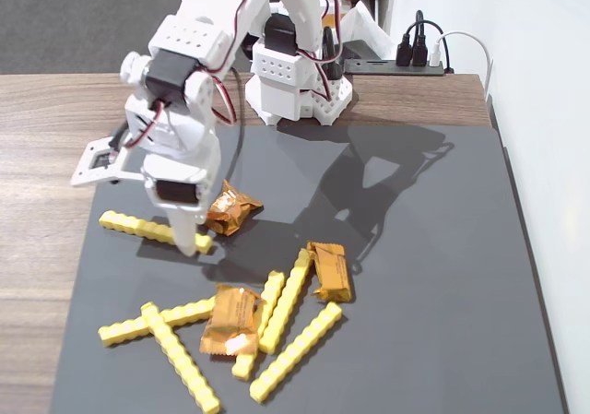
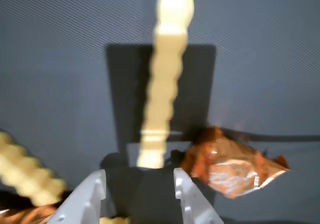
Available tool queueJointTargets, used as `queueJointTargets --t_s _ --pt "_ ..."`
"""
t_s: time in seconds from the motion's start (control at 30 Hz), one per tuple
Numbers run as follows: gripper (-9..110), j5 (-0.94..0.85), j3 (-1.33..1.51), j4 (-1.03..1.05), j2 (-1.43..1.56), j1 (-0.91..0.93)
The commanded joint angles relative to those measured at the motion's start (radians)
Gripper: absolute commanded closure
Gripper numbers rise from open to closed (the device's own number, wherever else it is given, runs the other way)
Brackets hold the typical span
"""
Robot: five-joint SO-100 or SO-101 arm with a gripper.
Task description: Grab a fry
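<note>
Where the fry (image 1: 152, 227) lies alone near the left edge of the dark mat (image 1: 433, 276), apart from the heap of other fries (image 1: 277, 326) and foil packets (image 1: 232, 320), it offers the cleanest target. One orange packet (image 1: 230, 208) sits just beside its right end. The hand (image 1: 192, 245) points straight down at that end, fingers (image 2: 87, 196) spread, the fry's tip between them, not yet pinched. The arm stoops over the desk (image 1: 46, 110).
</note>
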Motion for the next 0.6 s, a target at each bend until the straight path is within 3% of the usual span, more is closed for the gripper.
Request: queueJointTargets --t_s 0.0,0.57 --pt "84 0.003 0.018 -0.028 0.008 -0.018" --pt "84 -0.034 0.101 -0.104 0.009 -0.002"
